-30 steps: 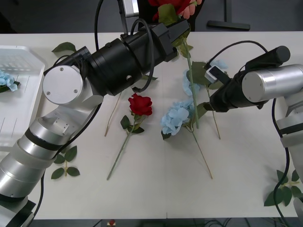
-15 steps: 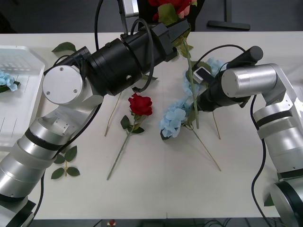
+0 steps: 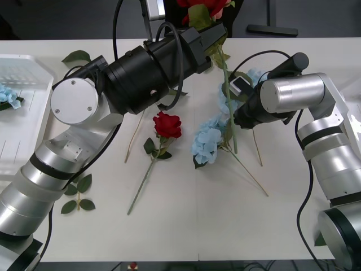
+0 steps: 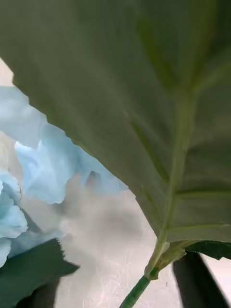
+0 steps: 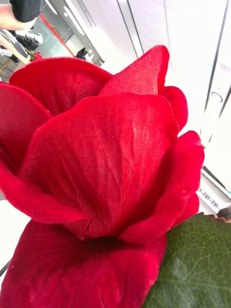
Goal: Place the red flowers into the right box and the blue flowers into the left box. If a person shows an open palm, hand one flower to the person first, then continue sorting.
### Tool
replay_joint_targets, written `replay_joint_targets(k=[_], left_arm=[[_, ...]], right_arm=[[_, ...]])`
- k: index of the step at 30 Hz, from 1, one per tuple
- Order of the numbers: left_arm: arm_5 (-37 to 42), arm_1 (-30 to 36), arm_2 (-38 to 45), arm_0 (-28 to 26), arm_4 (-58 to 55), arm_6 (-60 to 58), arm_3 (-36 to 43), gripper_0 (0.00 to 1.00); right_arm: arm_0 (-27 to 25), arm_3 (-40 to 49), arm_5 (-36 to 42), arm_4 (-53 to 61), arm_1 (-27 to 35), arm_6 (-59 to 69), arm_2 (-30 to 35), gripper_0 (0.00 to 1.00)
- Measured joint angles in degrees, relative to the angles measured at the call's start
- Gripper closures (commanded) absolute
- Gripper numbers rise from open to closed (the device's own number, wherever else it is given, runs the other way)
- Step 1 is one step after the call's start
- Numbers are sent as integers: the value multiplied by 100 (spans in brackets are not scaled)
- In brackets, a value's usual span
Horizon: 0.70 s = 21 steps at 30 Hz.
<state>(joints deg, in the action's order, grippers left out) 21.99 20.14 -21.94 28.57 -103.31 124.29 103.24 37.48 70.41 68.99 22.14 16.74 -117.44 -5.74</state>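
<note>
An office or lab: white table point(image 3: 186, 226), ceiling light strips point(image 5: 72, 21), chair base point(image 3: 271, 28).

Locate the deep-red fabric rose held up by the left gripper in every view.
Front view: the deep-red fabric rose is at the top edge, its stem hanging from the left gripper.
Left wrist view: its bloom is close up, centre.
Right wrist view: cannot tell; pale-blue hydrangea petals and a broad hydrangea leaf.
Shared landmark: the rose leaf beside the bloom.
</note>
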Motion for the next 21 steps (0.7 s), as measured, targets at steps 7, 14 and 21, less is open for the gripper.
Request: replay_joint_targets(k=[7, 14, 21], left_arm=[[0, 0, 0, 0, -28, 1, 0, 100], [3, 0, 0, 0, -28, 2, 0, 100], [17, 0, 0, 0, -28, 3, 0, 100]], right_arm=[[0, 0, 0, -68, 0, 104, 0, 82], [0, 0, 0, -86, 0, 104, 2, 100], [0, 0, 47, 108, 0, 104, 357, 100]])
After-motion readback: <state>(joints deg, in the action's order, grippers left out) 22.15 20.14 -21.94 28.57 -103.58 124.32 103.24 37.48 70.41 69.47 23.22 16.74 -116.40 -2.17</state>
